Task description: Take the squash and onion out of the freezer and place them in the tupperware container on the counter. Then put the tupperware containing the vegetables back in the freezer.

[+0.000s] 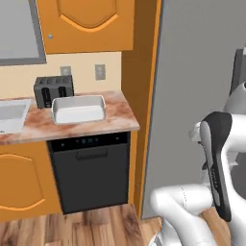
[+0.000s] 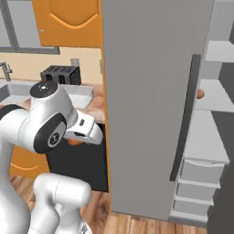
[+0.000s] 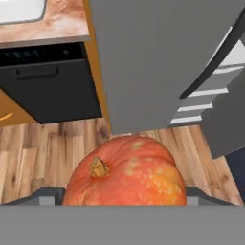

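An orange squash (image 3: 127, 167) with a short brown stem sits between my gripper's (image 3: 124, 195) two dark fingertips, and the gripper is shut on it above the wood floor. In the right base view the gripper (image 2: 81, 136) hangs in front of the dishwasher, with a sliver of the squash (image 2: 74, 141) below it. The white tupperware container (image 1: 79, 109) stands on the marbled counter (image 1: 120, 120), left of the freezer. The freezer door (image 2: 151, 91) stands open. A small brown round thing, likely the onion (image 2: 200, 93), rests on a pale inner shelf (image 2: 208, 132).
A black toaster (image 1: 53, 89) stands behind the tub and a grey sink (image 1: 9, 115) lies further left. The black dishwasher (image 1: 91, 168) sits under the counter. The door's long dark bar handle (image 2: 185, 119) faces the shelves. Orange cabinets hang above.
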Motion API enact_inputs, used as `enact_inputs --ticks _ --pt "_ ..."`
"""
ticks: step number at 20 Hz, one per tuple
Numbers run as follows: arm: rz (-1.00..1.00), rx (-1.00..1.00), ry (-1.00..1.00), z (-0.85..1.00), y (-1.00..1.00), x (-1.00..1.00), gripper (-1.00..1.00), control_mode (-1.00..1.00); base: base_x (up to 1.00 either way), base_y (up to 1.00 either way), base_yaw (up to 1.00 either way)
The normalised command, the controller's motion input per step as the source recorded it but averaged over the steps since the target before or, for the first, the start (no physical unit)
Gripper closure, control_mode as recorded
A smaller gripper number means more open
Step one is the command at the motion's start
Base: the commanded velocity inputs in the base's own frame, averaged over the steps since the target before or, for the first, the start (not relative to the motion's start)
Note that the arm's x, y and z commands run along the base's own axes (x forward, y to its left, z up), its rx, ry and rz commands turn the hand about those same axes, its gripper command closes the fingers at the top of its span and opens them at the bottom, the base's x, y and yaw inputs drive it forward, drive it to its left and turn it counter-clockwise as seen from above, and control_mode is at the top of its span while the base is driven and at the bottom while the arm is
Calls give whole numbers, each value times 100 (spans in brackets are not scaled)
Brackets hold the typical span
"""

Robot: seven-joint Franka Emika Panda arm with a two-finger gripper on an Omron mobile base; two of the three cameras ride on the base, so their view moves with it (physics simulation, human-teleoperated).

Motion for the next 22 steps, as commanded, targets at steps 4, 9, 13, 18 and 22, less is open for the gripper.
enact_inputs --ticks 4,9,13,18,22 --pt "0 0 0 0 0 0 100 100 42 100 -5" --pt "0 0 0 0 0 0 100 100 73 100 -9" --pt "0 0 0 0 0 0 100 100 79 100 -7" --pt "0 0 0 0 0 0 100 100 94 86 -6" --pt "-2 0 0 -2 0 44 100 -100 46 17 -2"
